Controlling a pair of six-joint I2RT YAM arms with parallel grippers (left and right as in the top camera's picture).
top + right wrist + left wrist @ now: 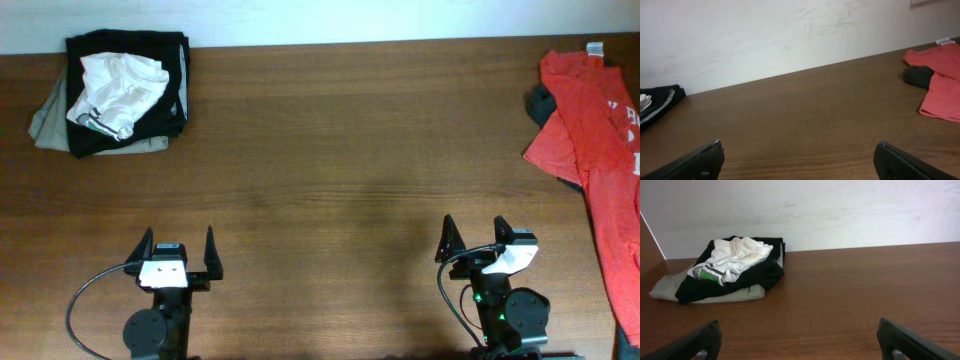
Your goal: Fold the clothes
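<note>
The red-orange T-shirt (590, 130) lies crumpled at the desk's (340, 150) far right corner and trails along the desk's right edge towards the near side. The overhead picture's border cuts off its right part, so only scraps of the white lettering show. Its small white neck label (596, 48) sits at the desk's far edge.

Both arms stand at the desk's near edge. The left tool (178, 240) and the right tool (475, 235) each have their fingers wide apart, gripping nothing. A broad stretch of brown wood-grain desk lies between them and the far edge.

A pile (125, 95) of black, white and beige garments rests at the desk's far left corner. A pale wall (840, 210) rises behind the desk's far edge.

A dark thing (541, 100) shows from under the shirt's left side. What it is cannot be made out.
</note>
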